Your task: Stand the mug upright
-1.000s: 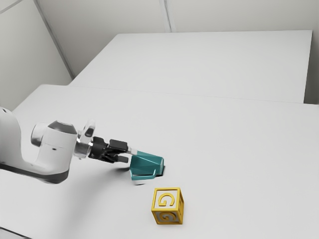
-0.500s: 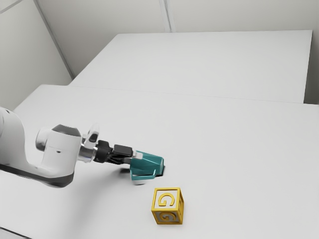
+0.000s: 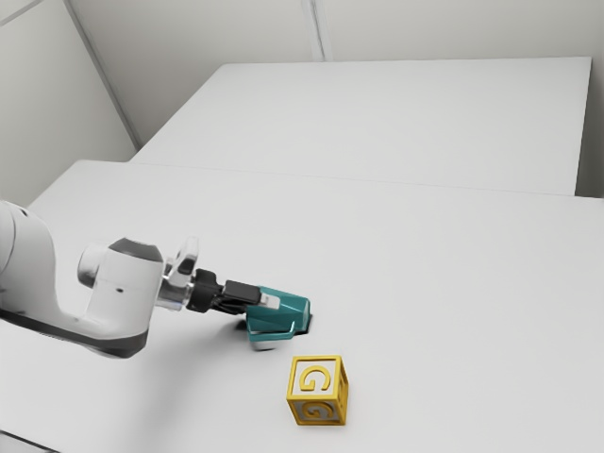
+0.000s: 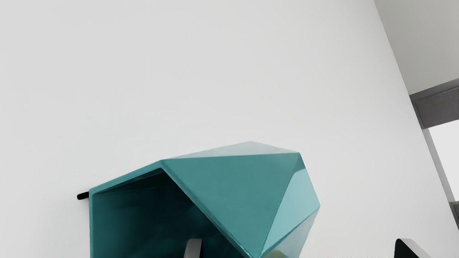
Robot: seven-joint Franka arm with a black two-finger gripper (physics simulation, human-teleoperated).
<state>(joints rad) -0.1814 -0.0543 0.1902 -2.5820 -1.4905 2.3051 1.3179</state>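
Exterior view: teal mug [image 3: 292, 310] on its side on table [image 3: 434, 293], handle [image 3: 272, 336] on side nearer lettered block [image 3: 316, 389]; gripper [image 3: 269, 302] at mouth end. Wrist view: fingers spread apart, one at mug's dark mouth [image 4: 143, 215], other outside, clear of wall.

Bright diffuse light, soft shadow on white table [image 3: 425, 274], dark inside mug [image 4: 229, 186]

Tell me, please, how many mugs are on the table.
1: a teal mug, lying on its side by the open jaws, beyond the lettered block in the exterior view.
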